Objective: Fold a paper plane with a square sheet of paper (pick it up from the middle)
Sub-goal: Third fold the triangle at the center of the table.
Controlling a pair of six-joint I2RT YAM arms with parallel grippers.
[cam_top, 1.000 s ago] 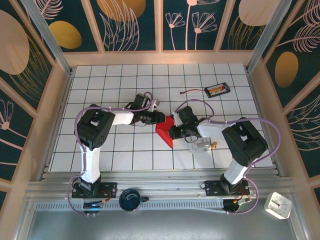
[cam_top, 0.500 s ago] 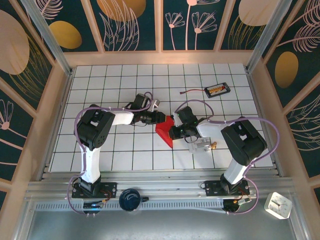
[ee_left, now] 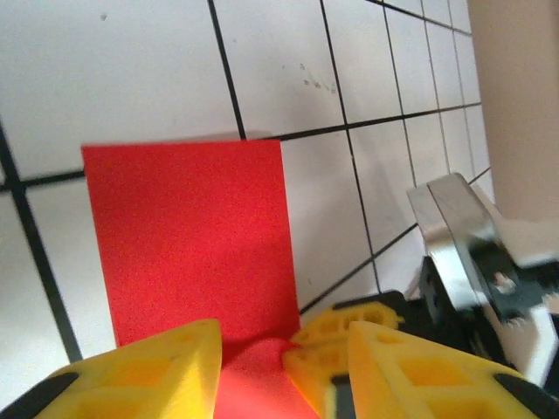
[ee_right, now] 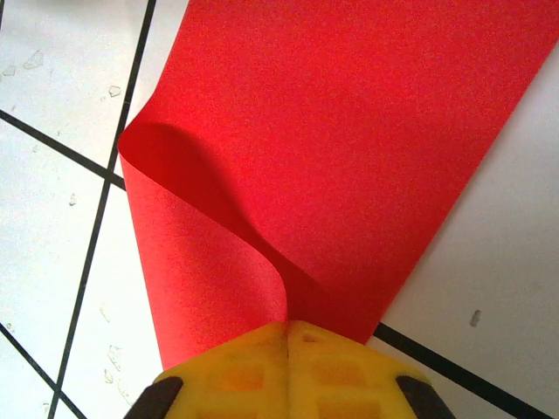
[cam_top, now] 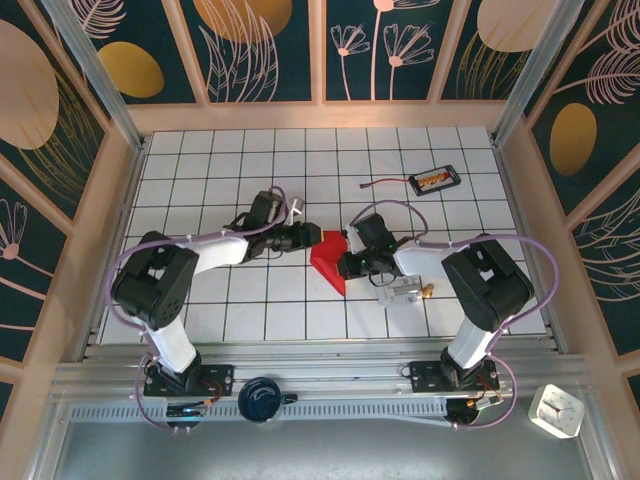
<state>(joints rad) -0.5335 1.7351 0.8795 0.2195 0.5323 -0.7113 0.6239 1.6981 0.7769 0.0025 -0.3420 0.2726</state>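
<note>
The paper is parked right between the two end effectors, roughly mid-desk. It's a bright red sheet, and it isn't lying flat. It's curled or folded over on itself, and from above it reads as a rough wedge with the point toward the near side.

The right end effector is the one that's got it. Its wrist cam shows the yellow fingers pressed tight together with no gap, pinching the paper's edge. Straight ahead of those tips the sheet rolls up into a soft loop on the left. From there it runs away from them, flat over the grid lines.

The left end effector comes in from the opposite side, right up against the far end of the paper. Its jaws sit part way open. In its own wrist cam a bit of red lies down in the gap between the two yellow fingers, but they don't look clamped on it. Ahead of those tips the paper stretches out as a neat rectangle with a straight far edge.

Other stuff on the desk: a clear plastic piece sits just behind the right end effector on the near side, beside its arm. A black tray with a cable is well off beyond it, toward the far right.
</note>
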